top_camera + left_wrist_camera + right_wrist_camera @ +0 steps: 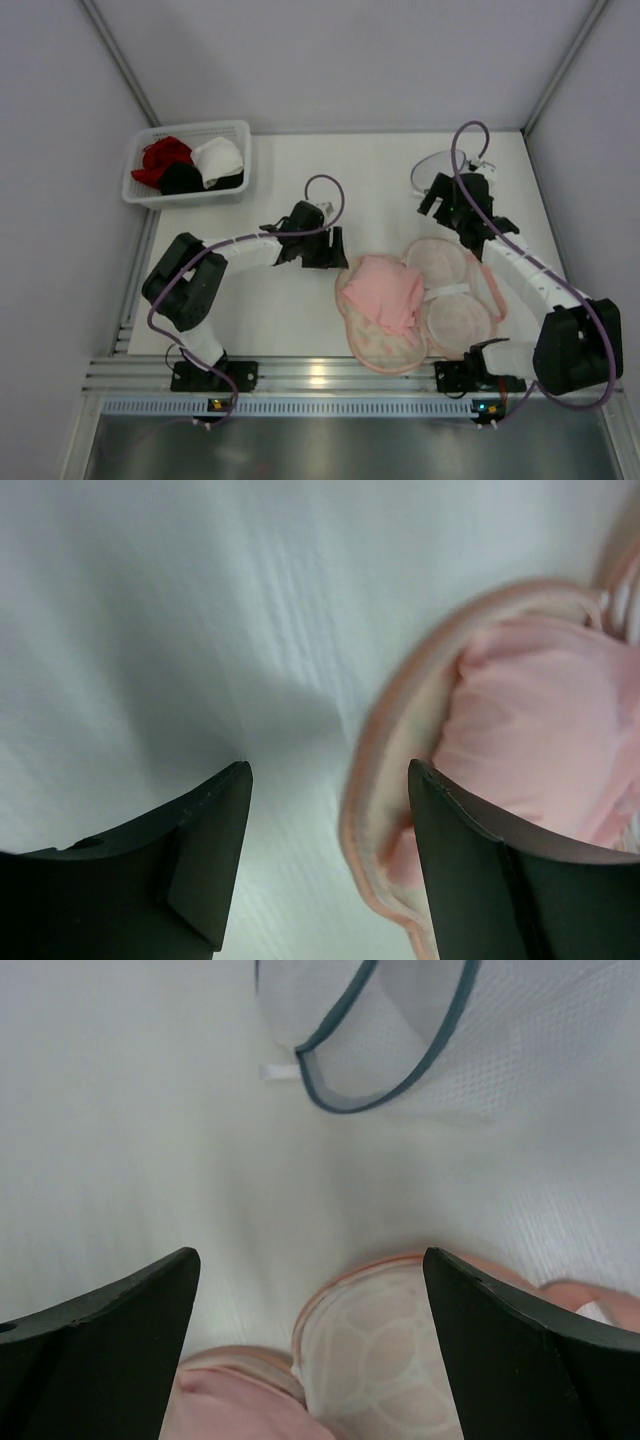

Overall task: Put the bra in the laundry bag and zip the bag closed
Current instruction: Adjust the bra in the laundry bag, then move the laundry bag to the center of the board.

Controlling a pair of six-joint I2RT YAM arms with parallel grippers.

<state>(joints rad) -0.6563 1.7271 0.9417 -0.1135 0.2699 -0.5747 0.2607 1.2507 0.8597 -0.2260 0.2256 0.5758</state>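
Note:
The peach-orange laundry bag (455,315) lies open near the table's front edge. The pale pink bra (385,295) lies bunched on its left half. My left gripper (336,255) is open and empty, just left of the bag. In the left wrist view the gripper (330,770) hangs over the bag's rim (385,780), with the bra (540,730) to the right. My right gripper (437,205) is open and empty, above the bag's far edge. In the right wrist view the gripper (312,1255) frames the bag's patterned dome (385,1345) and a bit of the bra (230,1410).
A white basket (140,190) at the back left holds red, black and white garments. A white mesh bag with a dark rim (432,172) lies behind my right gripper; it also shows in the right wrist view (400,1030). Walls stand at the left, right and back.

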